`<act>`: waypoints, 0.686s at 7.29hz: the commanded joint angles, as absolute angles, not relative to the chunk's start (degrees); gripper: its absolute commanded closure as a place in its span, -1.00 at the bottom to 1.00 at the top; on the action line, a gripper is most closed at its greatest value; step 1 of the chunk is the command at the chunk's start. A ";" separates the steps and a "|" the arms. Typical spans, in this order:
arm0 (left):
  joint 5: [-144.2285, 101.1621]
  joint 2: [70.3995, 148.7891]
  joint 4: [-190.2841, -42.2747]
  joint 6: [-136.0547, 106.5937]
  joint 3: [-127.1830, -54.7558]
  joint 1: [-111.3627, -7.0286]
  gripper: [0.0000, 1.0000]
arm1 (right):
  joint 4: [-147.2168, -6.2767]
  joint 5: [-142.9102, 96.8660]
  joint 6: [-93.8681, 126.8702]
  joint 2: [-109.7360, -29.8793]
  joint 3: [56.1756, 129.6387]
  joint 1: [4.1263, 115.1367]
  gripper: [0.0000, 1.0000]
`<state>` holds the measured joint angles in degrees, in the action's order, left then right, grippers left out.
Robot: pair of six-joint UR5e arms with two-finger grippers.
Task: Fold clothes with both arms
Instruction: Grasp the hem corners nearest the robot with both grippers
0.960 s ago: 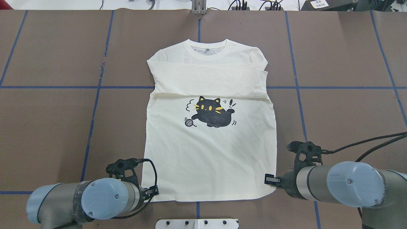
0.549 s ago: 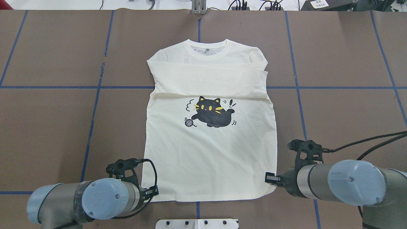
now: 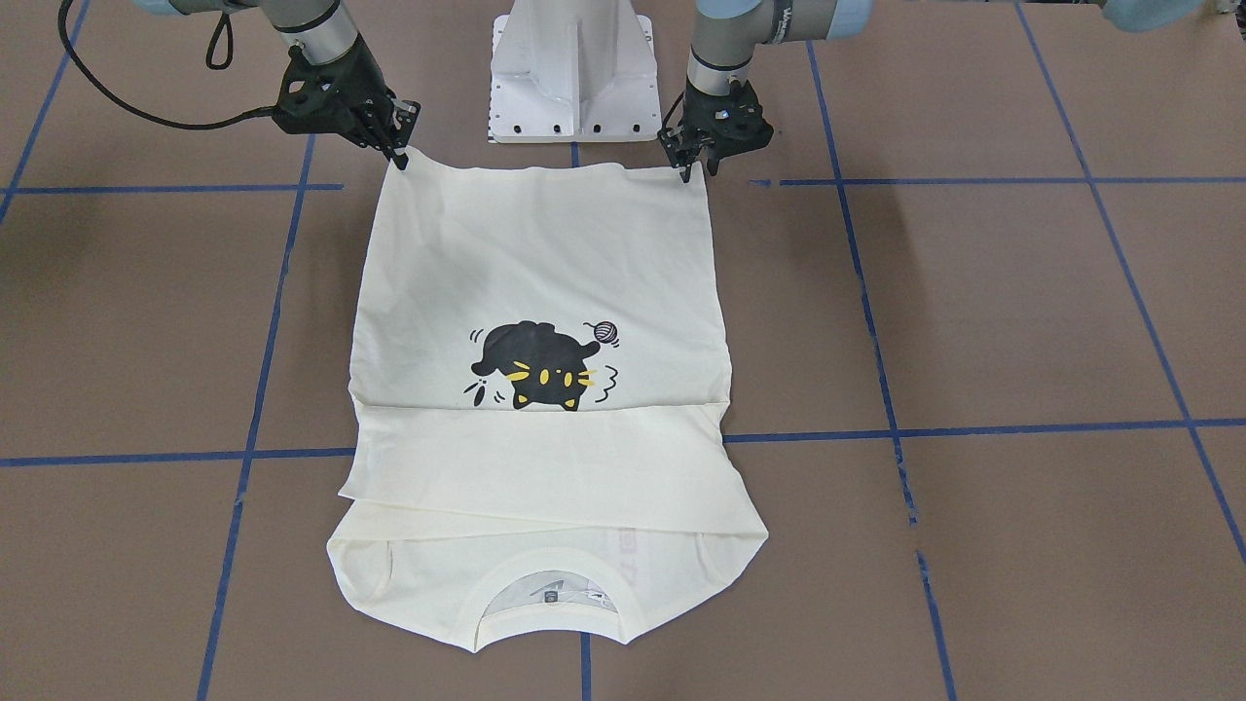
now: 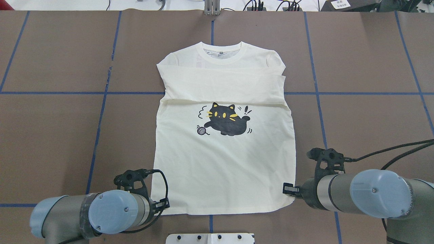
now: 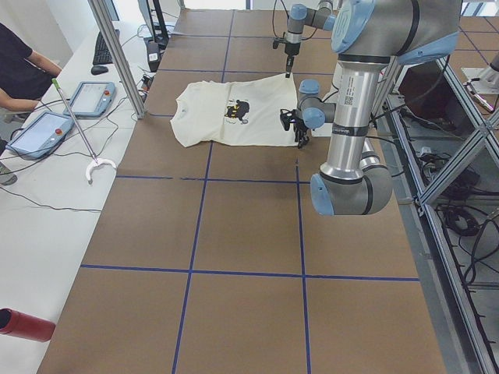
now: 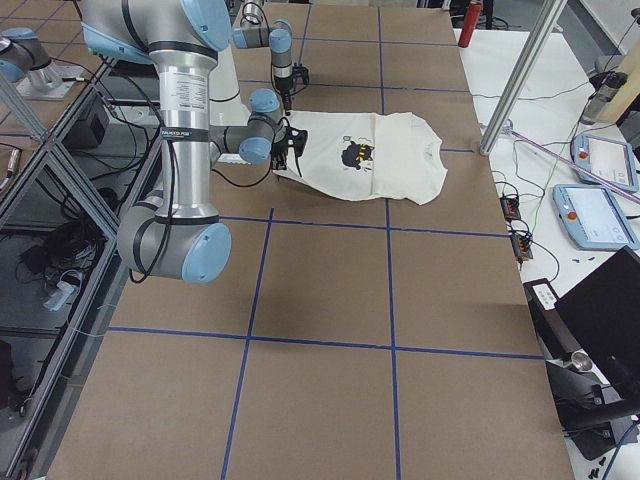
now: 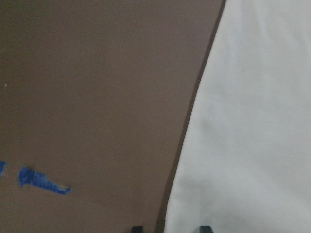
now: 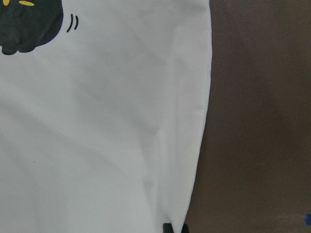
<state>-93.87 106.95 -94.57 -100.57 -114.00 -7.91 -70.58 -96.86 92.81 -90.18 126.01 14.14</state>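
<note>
The clothes, a cream-white T-shirt (image 4: 223, 162) with a black cat print (image 4: 225, 120), lie on the table with the near-right hem corner held up, sleeves folded across the chest, collar (image 4: 222, 54) at the far end. My left gripper (image 3: 698, 170) stands at the near-left hem corner. In the left wrist view it (image 7: 171, 228) is open, its tips either side of the cloth edge (image 7: 194, 145). My right gripper (image 3: 399, 154) is at the near-right hem corner. Seen from the right wrist, it (image 8: 175, 228) is shut on the hem (image 8: 199, 145).
The table (image 4: 51, 135) is covered in brown paper with a blue tape grid. The white pedestal base (image 3: 572, 68) stands between the arms, just behind the hem. Black cables (image 4: 390, 152) trail from the right arm. Tablets and a person sit beyond the far edge (image 5: 47, 101).
The right arm has shifted slightly, its wrist a little further from the robot. The left arm and the shirt look unchanged.
</note>
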 commanded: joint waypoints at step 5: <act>-93.95 106.44 -86.88 -95.58 -121.59 -8.44 1.00 | -70.58 -98.87 92.72 -91.05 127.61 15.64 1.00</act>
